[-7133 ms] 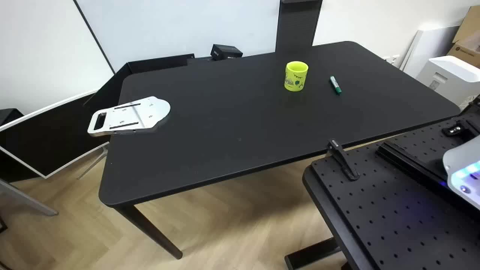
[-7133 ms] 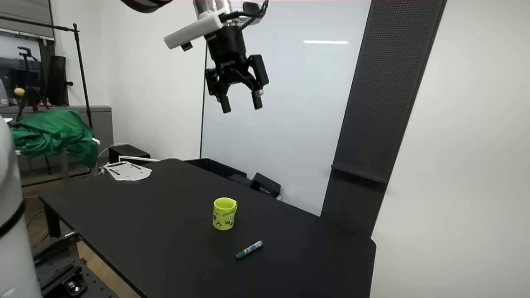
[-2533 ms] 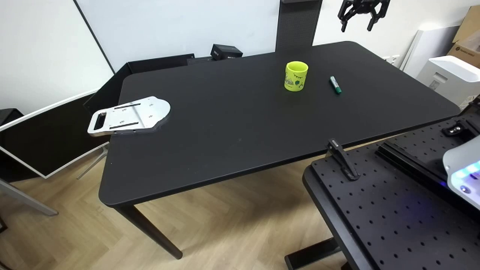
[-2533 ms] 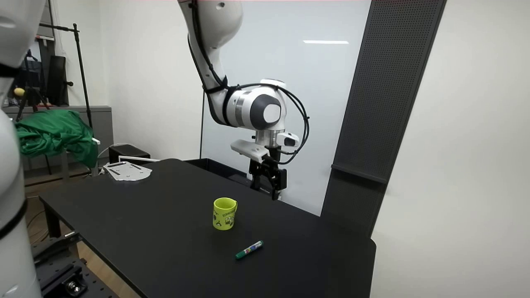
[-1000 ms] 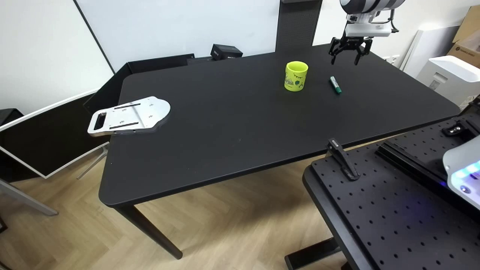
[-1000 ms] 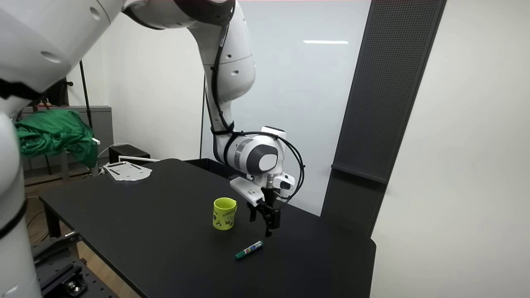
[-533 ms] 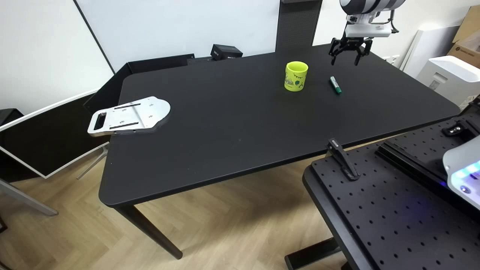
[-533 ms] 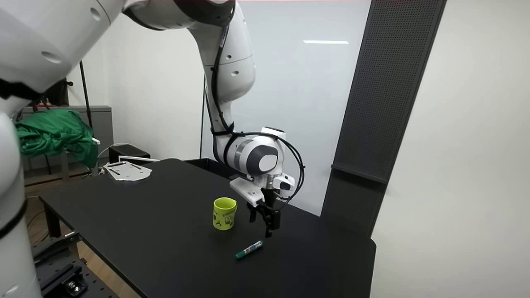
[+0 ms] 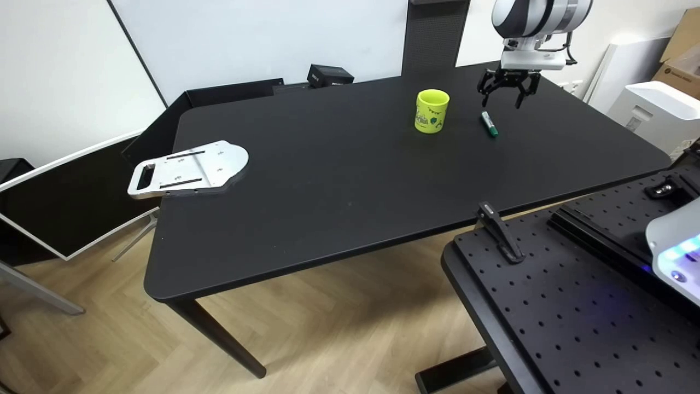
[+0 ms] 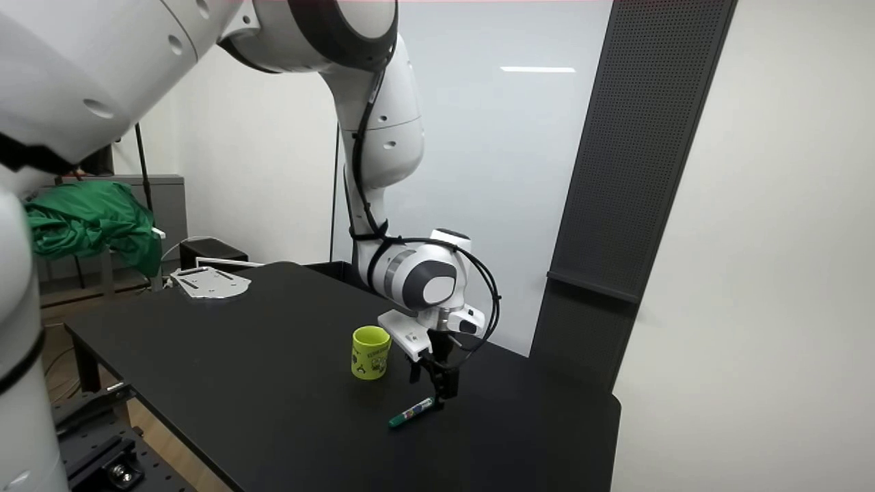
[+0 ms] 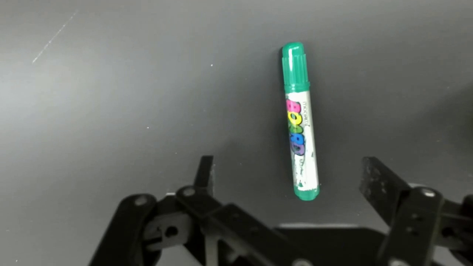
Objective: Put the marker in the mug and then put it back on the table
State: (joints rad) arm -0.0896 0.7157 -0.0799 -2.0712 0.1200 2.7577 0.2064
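Observation:
The marker (image 9: 489, 123) lies flat on the black table (image 9: 328, 186) in both exterior views (image 10: 411, 413). It has a green cap and a white label with coloured letters in the wrist view (image 11: 300, 125). The yellow-green mug (image 9: 432, 114) stands upright beside it, apart from it, and also shows in an exterior view (image 10: 370, 355). The mug is out of the wrist view. My gripper (image 9: 501, 103) is open and empty, low over the table at the marker's plain end (image 10: 426, 391). In the wrist view, the marker's lower end lies between the spread fingertips (image 11: 288, 164), touching neither.
A white metal plate (image 9: 191, 169) with a handle slot lies at the table's far end from my gripper. A black perforated board (image 9: 574, 306) with a clamp adjoins the table's edge. A black box (image 9: 330, 75) and a whiteboard (image 10: 492, 171) stand behind the table.
The arm has come down from high above the table to just over the marker. In the last half second the gripper has lowered a little further. The marker and mug have not moved.

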